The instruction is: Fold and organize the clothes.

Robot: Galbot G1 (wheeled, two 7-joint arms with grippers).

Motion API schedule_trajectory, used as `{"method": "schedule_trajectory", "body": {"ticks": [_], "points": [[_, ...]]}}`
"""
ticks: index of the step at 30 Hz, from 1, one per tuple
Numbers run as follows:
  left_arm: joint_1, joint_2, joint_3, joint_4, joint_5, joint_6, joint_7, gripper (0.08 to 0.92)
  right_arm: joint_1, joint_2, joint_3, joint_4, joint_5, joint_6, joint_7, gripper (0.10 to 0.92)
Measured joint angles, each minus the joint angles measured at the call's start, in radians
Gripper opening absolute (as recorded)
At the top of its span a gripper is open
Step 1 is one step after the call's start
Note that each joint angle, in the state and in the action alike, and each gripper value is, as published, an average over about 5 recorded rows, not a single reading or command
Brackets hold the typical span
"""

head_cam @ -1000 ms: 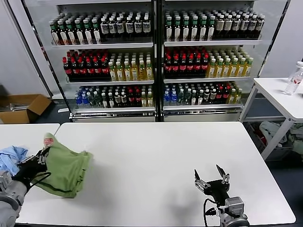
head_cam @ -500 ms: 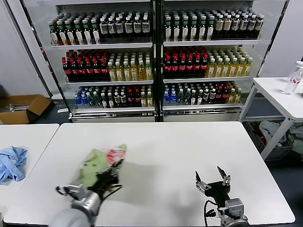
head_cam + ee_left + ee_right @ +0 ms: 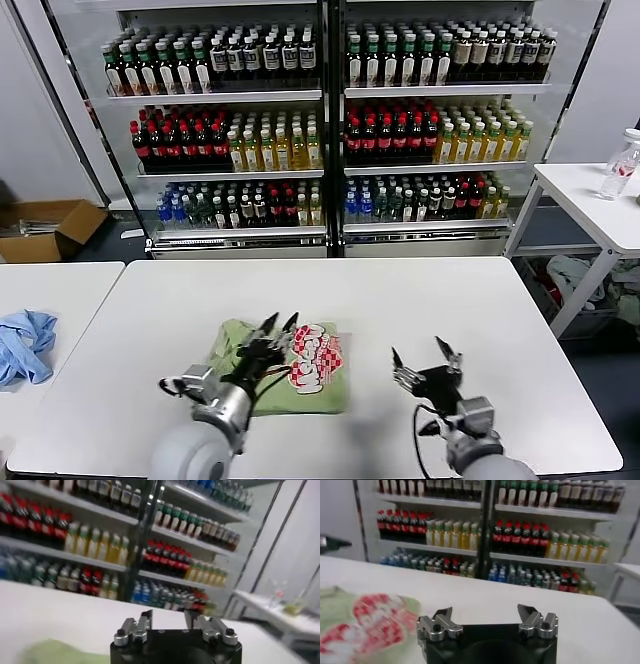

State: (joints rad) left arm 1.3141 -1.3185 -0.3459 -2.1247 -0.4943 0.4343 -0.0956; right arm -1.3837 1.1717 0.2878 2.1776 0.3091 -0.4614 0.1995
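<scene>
Pale green shirt (image 3: pixel 300 365) is lying bunched on the white table (image 3: pixel 400 300), checkered print facing up; the left gripper (image 3: pixel 279 325) is hovering over it, fingers spread and empty, while the right gripper (image 3: pixel 424 361) is waiting open nearby

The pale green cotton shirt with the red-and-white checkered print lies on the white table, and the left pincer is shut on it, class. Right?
Not quite. The head view shows the left pincer open above the pale green cotton shirt; it does lie on the white table.
</scene>
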Motion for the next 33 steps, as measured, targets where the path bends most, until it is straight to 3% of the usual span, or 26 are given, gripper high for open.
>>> {"method": "schedule_trajectory", "body": {"ticks": [11,15,33], "points": [[0.083,0.174,-0.273,0.052,0.121,-0.082,0.079,0.803,0.201,0.078,-0.221,-0.183,0.172,-0.070,0.068,0.817],[0.090,0.195,-0.323,0.058,0.149,-0.097,0.101,0.821,0.244,0.096,-0.264,-0.237,0.222,-0.084,0.091,0.743],[0.116,0.199,-0.373,0.093,0.212,-0.137,0.152,0.823,0.294,0.108,-0.294,-0.292,0.310,-0.082,0.133,0.232]]}}
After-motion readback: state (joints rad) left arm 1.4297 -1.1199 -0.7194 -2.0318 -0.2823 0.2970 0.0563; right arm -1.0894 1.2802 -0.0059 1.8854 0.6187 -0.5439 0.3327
